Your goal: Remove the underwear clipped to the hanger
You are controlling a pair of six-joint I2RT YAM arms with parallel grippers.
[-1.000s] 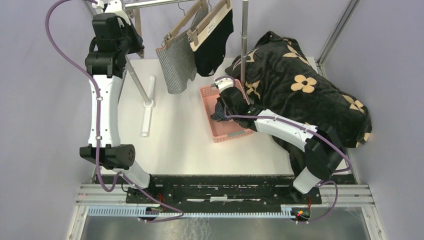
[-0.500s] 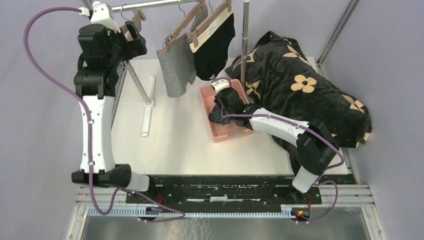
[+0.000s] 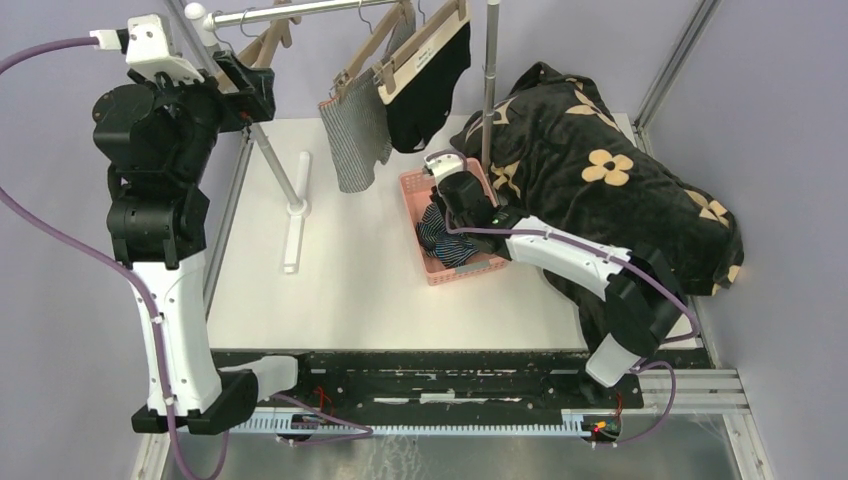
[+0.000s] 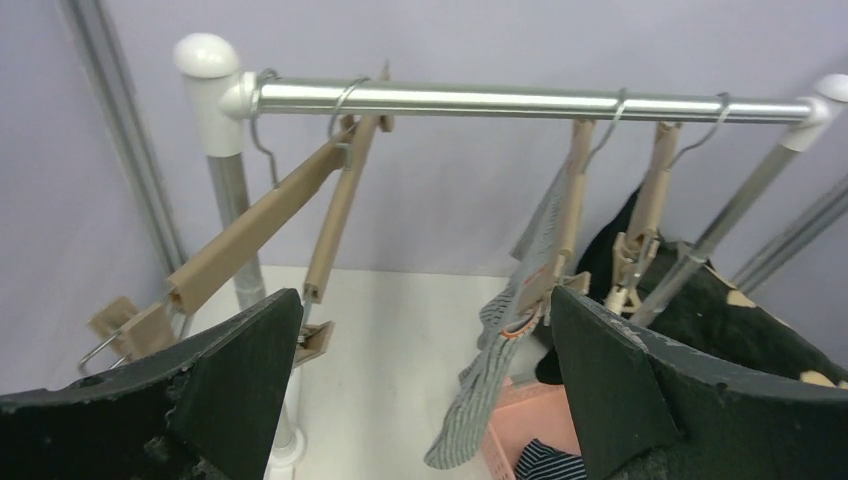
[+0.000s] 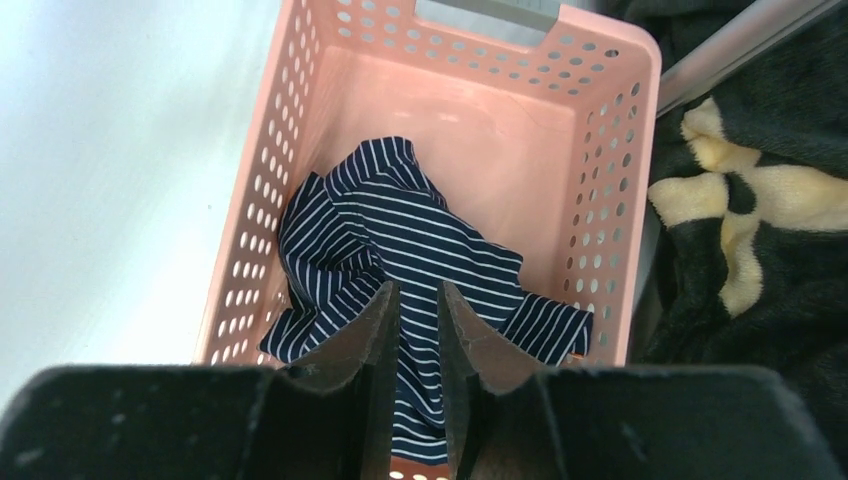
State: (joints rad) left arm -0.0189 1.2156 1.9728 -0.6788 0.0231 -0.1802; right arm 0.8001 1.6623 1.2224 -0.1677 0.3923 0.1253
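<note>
Top view: the left gripper (image 3: pixel 245 92) stands spread wide at the upper left, holding nothing. It is beside the end of the rail (image 3: pixel 290 11) and a bare wooden hanger (image 3: pixel 268 42). The grey striped shorts (image 3: pixel 355 140) and the black shorts (image 3: pixel 425 95) hang clipped at upper centre. The right gripper (image 3: pixel 440 213) hovers over the pink basket (image 3: pixel 470 268), with the flowered blanket (image 3: pixel 600 170) to its right.

Left wrist view: the fingers are far apart and empty, with the hangers showing between them.

Right wrist view: the fingers are parted by a narrow slit and grip nothing. The navy striped shorts (image 5: pixel 420 240) lie crumpled in the basket beneath.
</note>
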